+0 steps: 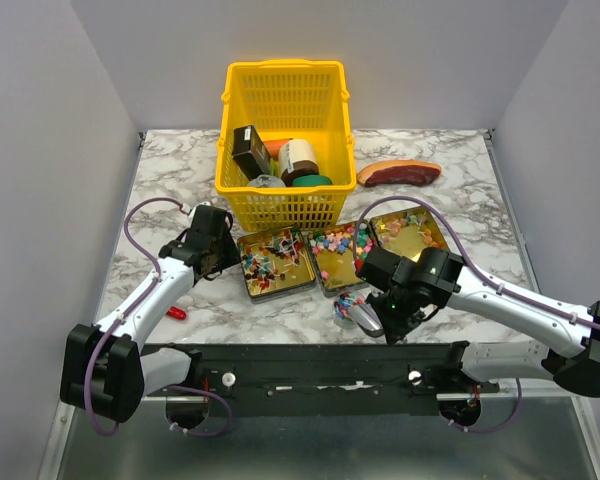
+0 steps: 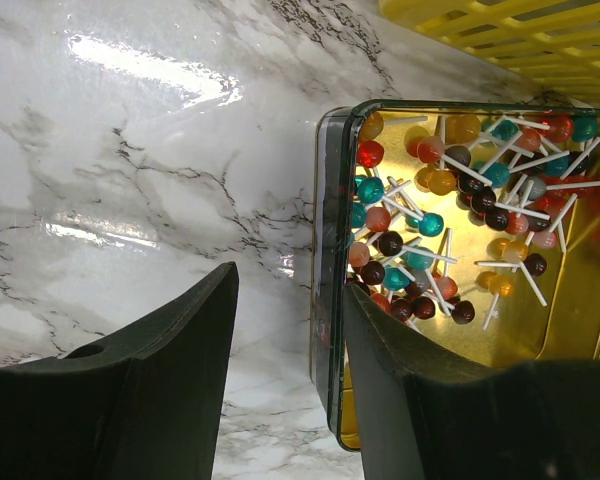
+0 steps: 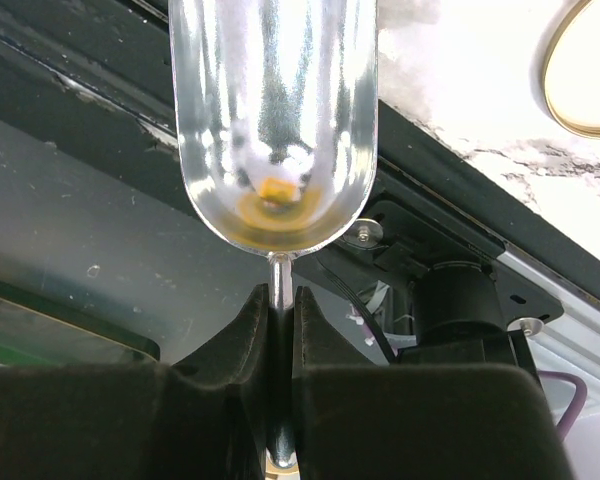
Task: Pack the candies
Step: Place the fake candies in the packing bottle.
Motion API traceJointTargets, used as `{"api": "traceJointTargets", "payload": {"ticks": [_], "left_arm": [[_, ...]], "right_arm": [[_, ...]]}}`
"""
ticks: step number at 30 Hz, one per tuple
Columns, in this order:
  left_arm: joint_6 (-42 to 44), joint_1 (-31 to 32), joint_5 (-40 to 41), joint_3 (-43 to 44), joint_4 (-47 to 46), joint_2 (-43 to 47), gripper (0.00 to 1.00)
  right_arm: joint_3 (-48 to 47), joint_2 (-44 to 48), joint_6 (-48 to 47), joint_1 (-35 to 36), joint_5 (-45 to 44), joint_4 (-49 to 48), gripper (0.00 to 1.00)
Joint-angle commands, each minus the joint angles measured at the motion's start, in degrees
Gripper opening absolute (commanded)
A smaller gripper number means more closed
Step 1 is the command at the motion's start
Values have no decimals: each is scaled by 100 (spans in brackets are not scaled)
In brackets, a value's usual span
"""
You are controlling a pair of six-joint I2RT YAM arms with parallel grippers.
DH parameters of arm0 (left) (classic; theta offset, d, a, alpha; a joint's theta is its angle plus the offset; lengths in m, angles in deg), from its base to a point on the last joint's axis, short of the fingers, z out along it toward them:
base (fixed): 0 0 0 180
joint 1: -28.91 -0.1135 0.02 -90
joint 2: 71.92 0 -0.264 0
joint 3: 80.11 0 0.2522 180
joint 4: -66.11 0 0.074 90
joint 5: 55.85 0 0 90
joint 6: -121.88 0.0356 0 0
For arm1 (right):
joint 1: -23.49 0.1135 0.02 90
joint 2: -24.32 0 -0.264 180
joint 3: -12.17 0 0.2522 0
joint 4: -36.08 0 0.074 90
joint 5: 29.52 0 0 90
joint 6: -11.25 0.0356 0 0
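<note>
Three shallow gold tins hold the candies. The left tin is full of lollipops with white sticks. Small coloured sweets fill the middle tin, and the right tin holds a few. My left gripper is open and hovers above the table beside the left tin's wall. My right gripper is shut on the thin handle of a metal scoop, which is empty. The scoop hangs at the table's front edge, beside a clear round container.
A yellow basket with cans and packages stands just behind the tins. A reddish slab of fake meat lies to its right. One red sweet rests by the left arm. The black mounting rail runs along the front.
</note>
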Motion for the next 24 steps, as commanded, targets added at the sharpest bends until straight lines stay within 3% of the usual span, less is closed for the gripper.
{"api": "traceJointTargets", "payload": {"ticks": [1, 11, 20, 24], "left_arm": [[11, -34, -76, 37, -104, 34, 57], [-15, -43, -76, 19, -95, 60, 58], [11, -43, -32, 37, -43, 157, 61], [2, -95, -6, 37, -25, 227, 70]], "right_arm": [[-8, 82, 93, 38, 203, 654, 1], [72, 293, 242, 29, 388, 839, 1], [-1887, -390, -547, 29, -534, 576, 1], [-2573, -1208, -1214, 29, -632, 444, 1]]}}
